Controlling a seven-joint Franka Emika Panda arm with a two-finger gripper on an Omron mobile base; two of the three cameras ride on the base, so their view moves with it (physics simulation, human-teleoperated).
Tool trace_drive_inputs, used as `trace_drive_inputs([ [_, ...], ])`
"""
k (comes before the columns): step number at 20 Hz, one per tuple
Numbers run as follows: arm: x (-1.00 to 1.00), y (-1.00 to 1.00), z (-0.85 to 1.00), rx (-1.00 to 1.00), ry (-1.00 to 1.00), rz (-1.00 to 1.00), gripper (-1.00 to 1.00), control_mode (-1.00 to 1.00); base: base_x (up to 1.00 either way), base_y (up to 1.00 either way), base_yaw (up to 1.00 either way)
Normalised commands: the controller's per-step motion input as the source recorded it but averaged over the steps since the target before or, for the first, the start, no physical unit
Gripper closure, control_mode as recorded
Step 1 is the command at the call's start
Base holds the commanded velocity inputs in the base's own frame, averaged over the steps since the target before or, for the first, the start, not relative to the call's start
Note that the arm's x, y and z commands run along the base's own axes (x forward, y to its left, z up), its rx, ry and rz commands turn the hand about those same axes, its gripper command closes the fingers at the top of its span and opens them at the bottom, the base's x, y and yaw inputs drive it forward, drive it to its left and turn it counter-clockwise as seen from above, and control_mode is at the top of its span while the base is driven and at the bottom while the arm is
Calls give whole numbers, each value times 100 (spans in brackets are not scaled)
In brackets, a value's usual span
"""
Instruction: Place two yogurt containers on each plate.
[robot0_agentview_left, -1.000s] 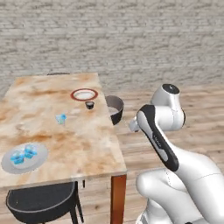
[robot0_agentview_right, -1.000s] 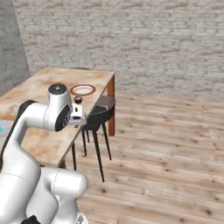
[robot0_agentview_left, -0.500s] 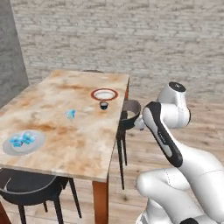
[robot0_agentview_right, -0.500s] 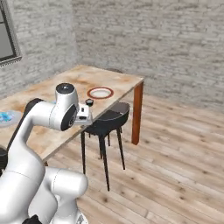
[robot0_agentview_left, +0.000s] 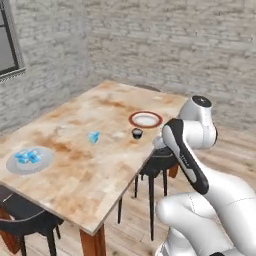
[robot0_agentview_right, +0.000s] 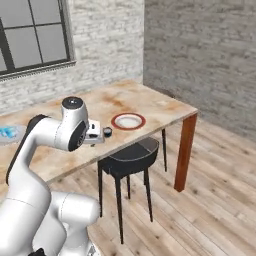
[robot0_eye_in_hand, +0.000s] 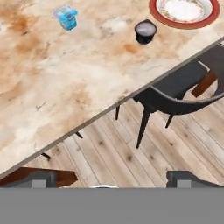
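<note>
Left base view, left to right. Grey-white plate (robot0_agentview_left: 29, 160) sits near the left corner of the desk (robot0_agentview_left: 80, 175), carrying a cluster of light-blue yogurt containers (robot0_agentview_left: 27, 156); the exact count in the cluster cannot be told, they merge together. A dark chair (robot0_agentview_left: 25, 225) stands below that corner. Further right, a single yogurt container (robot0_agentview_left: 93, 137) stands alone on bare desk, well apart from both plates. Right of it, a small dark cup (robot0_agentview_left: 137, 133) with a pale top stands just beside the red-rimmed plate (robot0_agentview_left: 145, 119), which is bare. A second dark chair (robot0_agentview_left: 160, 160) stands at the desk's right edge.

Hand view: lone yogurt container (robot0_eye_in_hand: 66, 17) upper left, dark cup (robot0_eye_in_hand: 145, 31) centre top, red-rimmed plate (robot0_eye_in_hand: 184, 11) upper right, chair seat (robot0_eye_in_hand: 179, 87) below the desk edge (robot0_eye_in_hand: 109, 105). End effector (robot0_eye_in_hand: 111, 178): the two fingertips (robot0_eye_in_hand: 183, 177) stand spread wide at the bottom, nothing between them, touching nothing. It hangs off the desk edge, above the wooden floor (robot0_eye_in_hand: 127, 153).

Right base view: the end effector (robot0_agentview_right: 96, 137) hangs beside the desk edge, close to the dark cup (robot0_agentview_right: 107, 132); red-rimmed plate (robot0_agentview_right: 128, 121) just beyond.
</note>
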Motion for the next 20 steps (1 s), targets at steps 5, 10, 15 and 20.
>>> trace_drive_inputs([
  [5,0,0,0,0,0,0,-100,100,79,-85,67],
  [10,0,0,0,0,0,0,-100,100,13,-97,60],
  [15,0,0,0,0,0,0,-100,100,27,-45,33],
  [20,0,0,0,0,0,0,-100,100,69,-1,47],
])
